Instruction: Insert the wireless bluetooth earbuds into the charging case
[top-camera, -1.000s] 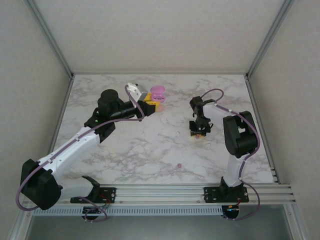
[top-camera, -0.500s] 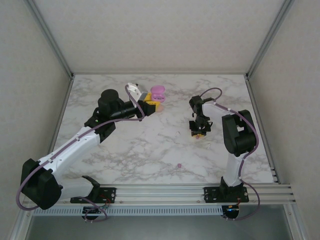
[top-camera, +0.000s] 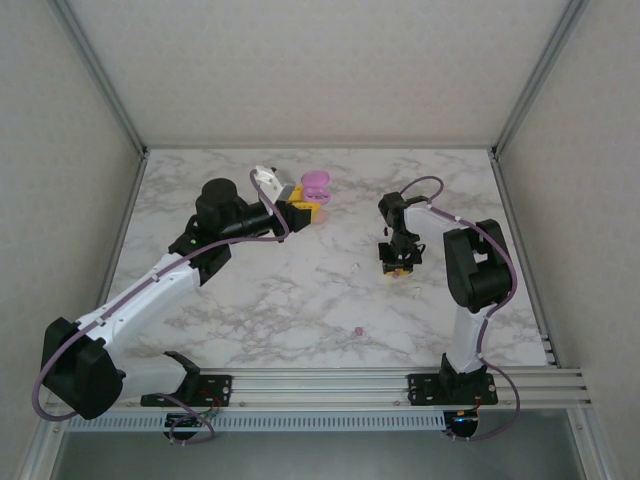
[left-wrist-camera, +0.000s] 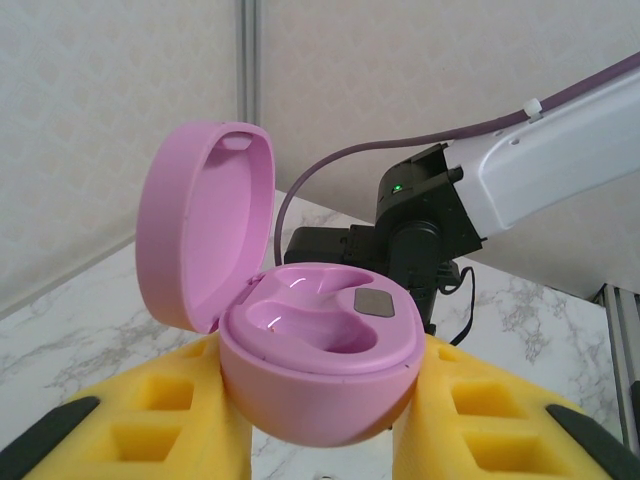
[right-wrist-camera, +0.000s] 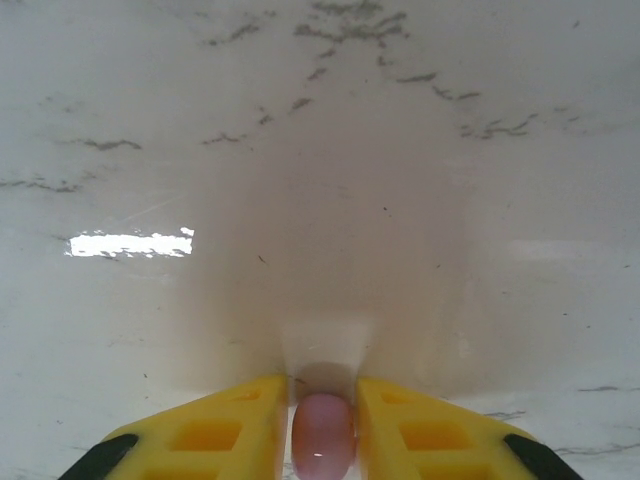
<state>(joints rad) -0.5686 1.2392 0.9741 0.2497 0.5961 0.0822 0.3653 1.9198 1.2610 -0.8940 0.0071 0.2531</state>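
**Gripping one pink earbud; case lies up and left**

- Right gripper (right-wrist-camera: 323, 392): pinched on a salmon-pink earbud (right-wrist-camera: 323, 440) at bottom centre of the wrist view. Its long axis runs up the frame, between the pads.
- Left gripper (top-camera: 300, 208): clamped on the open charging case (top-camera: 317, 184), up and left of the bud in the overhead view, with the lid (left-wrist-camera: 205, 225) tipped back and the wells facing up.

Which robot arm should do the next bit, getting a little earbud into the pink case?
The right arm, probably. The right fingers pinch a pink earbud down by the table; the left fingers are busy holding the open pink case, ready to receive it.
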